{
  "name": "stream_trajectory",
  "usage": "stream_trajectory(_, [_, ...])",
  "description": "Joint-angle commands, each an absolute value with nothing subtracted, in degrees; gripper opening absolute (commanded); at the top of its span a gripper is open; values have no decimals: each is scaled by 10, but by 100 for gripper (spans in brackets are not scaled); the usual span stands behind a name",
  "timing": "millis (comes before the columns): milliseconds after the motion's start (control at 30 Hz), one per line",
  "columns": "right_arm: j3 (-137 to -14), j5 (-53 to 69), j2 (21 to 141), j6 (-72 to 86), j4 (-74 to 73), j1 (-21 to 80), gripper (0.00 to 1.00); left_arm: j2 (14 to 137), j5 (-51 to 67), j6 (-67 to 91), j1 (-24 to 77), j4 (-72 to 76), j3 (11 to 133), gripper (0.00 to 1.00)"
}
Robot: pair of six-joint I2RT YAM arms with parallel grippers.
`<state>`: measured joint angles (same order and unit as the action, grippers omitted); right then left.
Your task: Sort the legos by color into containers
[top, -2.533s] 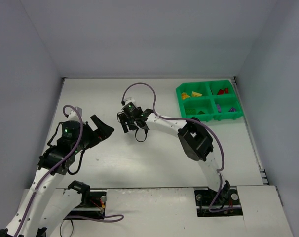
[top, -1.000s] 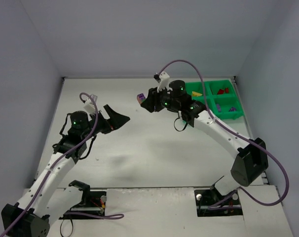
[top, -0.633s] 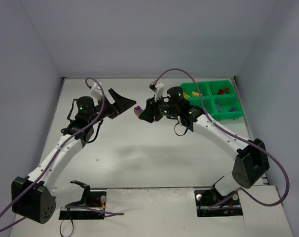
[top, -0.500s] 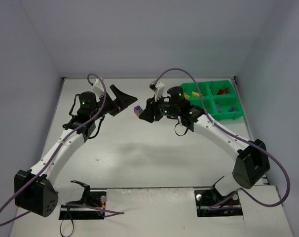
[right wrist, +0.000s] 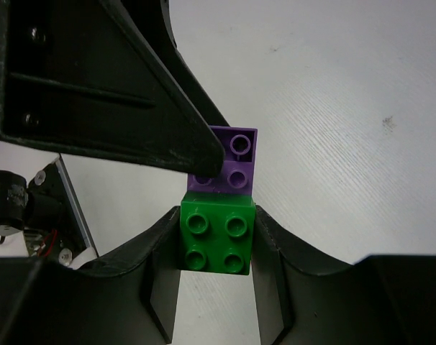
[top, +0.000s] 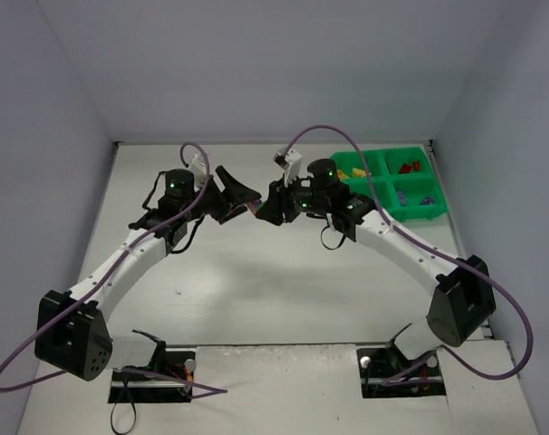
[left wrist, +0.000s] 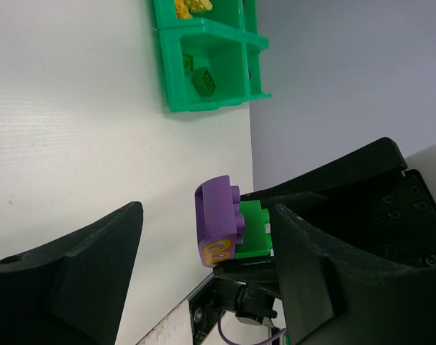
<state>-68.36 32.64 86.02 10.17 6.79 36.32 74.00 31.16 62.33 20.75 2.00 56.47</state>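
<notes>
Right gripper [right wrist: 216,248]: jaws pinched on a green brick [right wrist: 218,241], studs facing its own camera. A purple brick [right wrist: 232,162] is joined to the green one at its outer end, clear of the right fingers.

Left gripper [left wrist: 207,219]: jaws partly apart, straddling the purple brick. The left wrist view shows a gap on one side; the other finger is very near, and I cannot tell if it touches. Not clamped.

Both grippers meet nose to nose in the air over the table [top: 256,290], well left of the tray [top: 419,215].

Risks, as I judge them:
- Left fingers catch the green brick too, so the pair will not part.
- Shallow hold on the purple brick's rounded edge; it slips under the pull and drops to the table.
- The pull drags the green brick out of the right jaws.

Count: two grippers; two bricks in hand, one green, one purple; one tray, four compartments. Left wrist view: two green bricks [left wrist: 206,80] in one compartment, yellow bricks [left wrist: 193,6] in the next, cut off by the frame edge. Top view: red and purple pieces in the other two, too small to count.
</notes>
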Motion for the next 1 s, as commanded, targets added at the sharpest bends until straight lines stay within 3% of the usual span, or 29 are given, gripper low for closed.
stream_trajectory(0, [-712,337,843,93,98,364,7,738,320,629,224,37,598,64])
stream_trajectory(300, [-711,336,841,96,98,364,7,744,292,612,239,22,596,50])
stream_trajectory(733, [-713,336,844,95,97,365,7,740,263,617,239,23,598,47])
stream_trajectory(767, [-714,336,845,94,98,366,7,741,265,617,239,25,598,43])
stream_trajectory(900, [-715,336,849,93,97,367,7,740,269,615,239,37,598,8])
stream_trajectory(967, [-715,335,852,93,96,370,7,737,269,613,239,41,597,0])
